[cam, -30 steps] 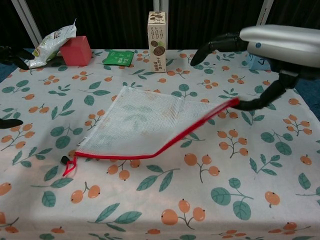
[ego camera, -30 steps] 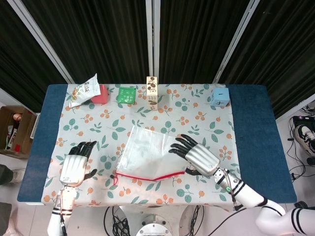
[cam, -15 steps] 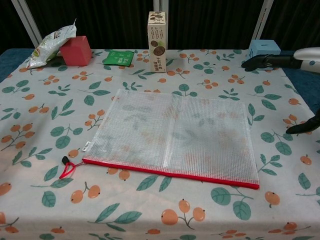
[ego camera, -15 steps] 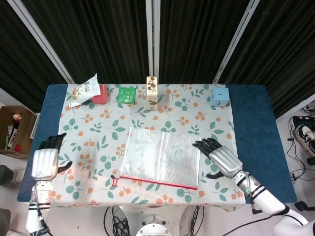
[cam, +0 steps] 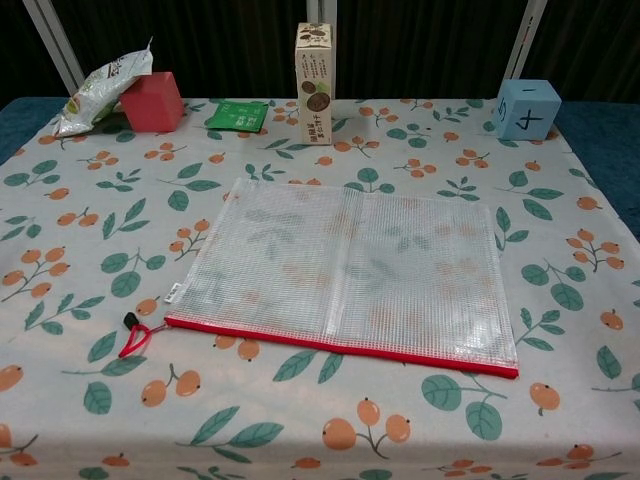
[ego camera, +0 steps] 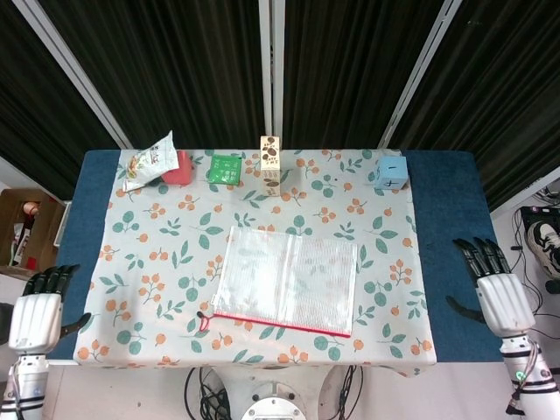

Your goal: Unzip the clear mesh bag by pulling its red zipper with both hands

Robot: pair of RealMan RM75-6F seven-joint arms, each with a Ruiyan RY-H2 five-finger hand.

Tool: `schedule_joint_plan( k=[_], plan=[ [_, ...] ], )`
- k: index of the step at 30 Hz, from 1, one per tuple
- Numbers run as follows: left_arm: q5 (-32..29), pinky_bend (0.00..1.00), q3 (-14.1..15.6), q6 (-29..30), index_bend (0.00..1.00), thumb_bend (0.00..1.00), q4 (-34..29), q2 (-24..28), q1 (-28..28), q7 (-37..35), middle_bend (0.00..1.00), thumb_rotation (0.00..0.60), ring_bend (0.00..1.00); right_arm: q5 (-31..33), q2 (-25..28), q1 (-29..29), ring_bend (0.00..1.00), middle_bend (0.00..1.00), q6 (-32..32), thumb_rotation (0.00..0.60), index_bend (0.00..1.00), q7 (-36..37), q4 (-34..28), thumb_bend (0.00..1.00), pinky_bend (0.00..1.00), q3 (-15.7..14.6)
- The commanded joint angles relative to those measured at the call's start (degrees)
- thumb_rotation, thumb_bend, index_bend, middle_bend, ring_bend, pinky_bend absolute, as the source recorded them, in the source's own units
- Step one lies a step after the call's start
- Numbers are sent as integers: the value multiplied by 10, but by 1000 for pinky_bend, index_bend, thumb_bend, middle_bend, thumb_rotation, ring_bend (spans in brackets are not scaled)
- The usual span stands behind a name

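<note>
The clear mesh bag lies flat near the table's front edge, red zipper frontmost; left hand and right hand hover released, fingers spread, off the table's ends.

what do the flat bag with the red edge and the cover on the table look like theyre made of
The clear mesh bag looks like translucent plastic with woven mesh reinforcement: a grid shows and the print beneath comes through. Its red zipper edge looks like fabric tape. The tablecloth seems printed cloth or vinyl, matte, with leaves and oranges.

Mesh bag lies mid-table, carton behind it
</note>
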Motion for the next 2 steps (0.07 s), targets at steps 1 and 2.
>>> schedule_joint_plan(
  k=[1,2],
  plan=[
    [23,209,19,29,199,61,7,-5,23,-8,213,600,170,-11,-2,-33,0,102,24,600,48,53,27,84,0,-9],
    [27,209,22,35,200,61,8,-7,27,-8,211,600,169,-10,-1,-36,0,102,24,600,48,62,31,84,0,-8]
  ],
)
